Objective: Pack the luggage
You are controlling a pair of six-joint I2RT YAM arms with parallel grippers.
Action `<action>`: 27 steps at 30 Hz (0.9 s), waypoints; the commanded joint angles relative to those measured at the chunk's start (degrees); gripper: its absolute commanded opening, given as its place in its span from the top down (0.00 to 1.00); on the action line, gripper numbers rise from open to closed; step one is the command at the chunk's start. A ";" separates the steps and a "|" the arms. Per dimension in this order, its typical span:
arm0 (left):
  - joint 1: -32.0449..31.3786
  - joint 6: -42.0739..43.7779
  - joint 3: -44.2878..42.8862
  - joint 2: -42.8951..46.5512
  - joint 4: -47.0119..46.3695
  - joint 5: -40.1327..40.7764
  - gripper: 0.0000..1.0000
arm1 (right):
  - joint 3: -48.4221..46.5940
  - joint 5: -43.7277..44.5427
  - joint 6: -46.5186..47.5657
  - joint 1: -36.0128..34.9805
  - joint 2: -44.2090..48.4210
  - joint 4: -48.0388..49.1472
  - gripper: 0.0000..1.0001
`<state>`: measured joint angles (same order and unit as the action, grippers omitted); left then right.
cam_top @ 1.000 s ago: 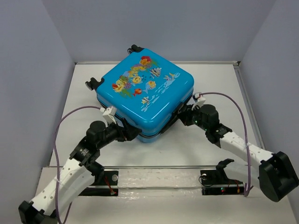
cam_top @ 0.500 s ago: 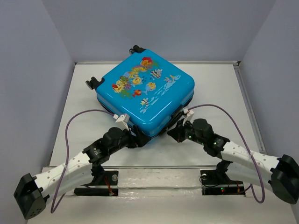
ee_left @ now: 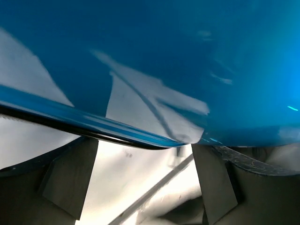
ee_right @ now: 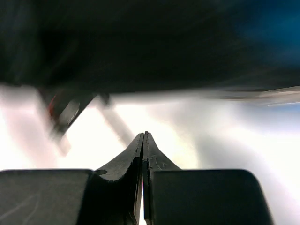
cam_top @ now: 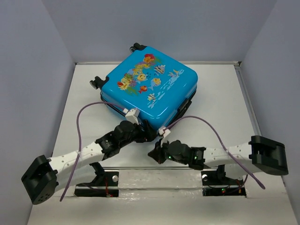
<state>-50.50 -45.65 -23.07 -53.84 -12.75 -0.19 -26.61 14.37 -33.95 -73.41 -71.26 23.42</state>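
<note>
Left gripper point(ee_left: 145, 159), fingers spread, straddles the near corner of the closed luggage point(cam_top: 150, 89), lying print-up on the table point(cam_top: 220, 103). Right gripper point(ee_right: 143, 137) is pressed together, just beside. The corner should likely seat squarely before any squeeze, since the glossy shell may slip.

You've slid the luggage point(cam_top: 154, 89) a little away from the arm bases and to the right; its near corner now sits farther up the tabletop point(cam_top: 220, 112). Left gripper point(cam_top: 146, 133) has moved along from the left-hand edge to that near corner, arm stretched lower. Right gripper point(cam_top: 153, 154) has come off the right-hand edge, now apart from the case, just in front of the corner
</note>
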 commanded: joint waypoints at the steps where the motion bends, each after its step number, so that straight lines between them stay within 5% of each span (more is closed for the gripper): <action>1: 0.40 1.70 -7.34 -3.55 -13.61 5.20 0.10 | -0.90 -3.58 -4.10 -6.57 -4.24 8.66 0.93; 4: 0.23 2.93 -9.53 -2.15 -8.12 6.41 0.07 | 0.24 5.99 -3.75 -6.57 -1.53 8.75 0.93; 10: 1.63 7.24 -17.53 7.95 11.15 12.93 0.01 | 1.47 8.91 -4.01 -6.57 4.55 -0.45 0.93; 15: 6.54 9.43 -21.92 13.94 24.43 18.02 0.01 | 2.27 9.36 -3.05 -4.56 10.44 -7.77 0.83; 22: 36.05 16.03 -26.41 5.52 20.76 2.58 0.01 | -0.72 6.90 1.17 -0.69 13.34 -14.36 0.61; 27: 47.68 12.52 -28.26 -2.83 13.20 -8.07 0.01 | 0.68 5.32 1.52 -0.16 17.47 -17.79 0.58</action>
<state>-7.53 -32.91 -48.90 -52.82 6.39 1.76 -24.82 20.45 -34.22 -74.22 -57.23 7.92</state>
